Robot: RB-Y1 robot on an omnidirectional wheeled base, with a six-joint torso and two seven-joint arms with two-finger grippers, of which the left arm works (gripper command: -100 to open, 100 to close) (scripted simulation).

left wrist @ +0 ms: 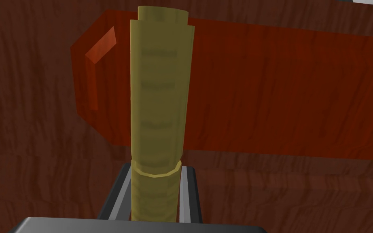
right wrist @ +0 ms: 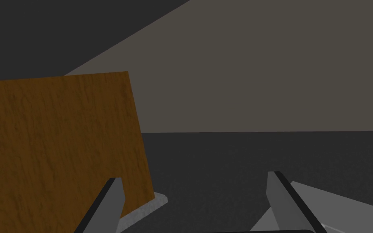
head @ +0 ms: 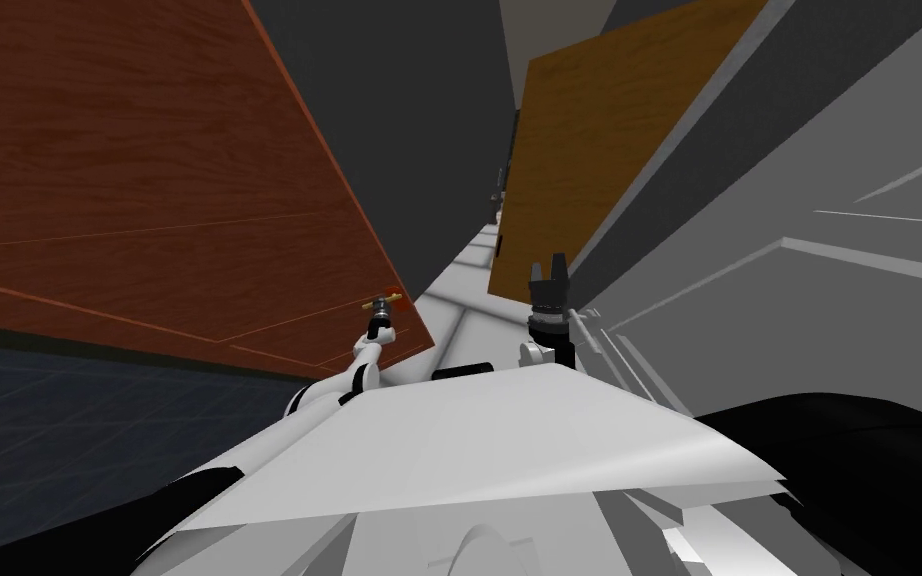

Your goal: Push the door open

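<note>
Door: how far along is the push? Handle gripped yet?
Done: the left gripper is shut on the brass handle of the red-brown door. In hand: the door stands angled with floor showing past its free edge, so it looks partly open; how far, I cannot tell. Left: the rest of the swing. The right gripper is open, idle, facing a lighter brown door.

door point(head: 149, 150): dark red-brown wood grain, matt
door handle point(left wrist: 159, 101): dull yellow, brass-like, smooth with faint bands
handle plate point(left wrist: 282, 93): red, smooth
farther door point(head: 589, 130): lighter brown wood grain
</note>
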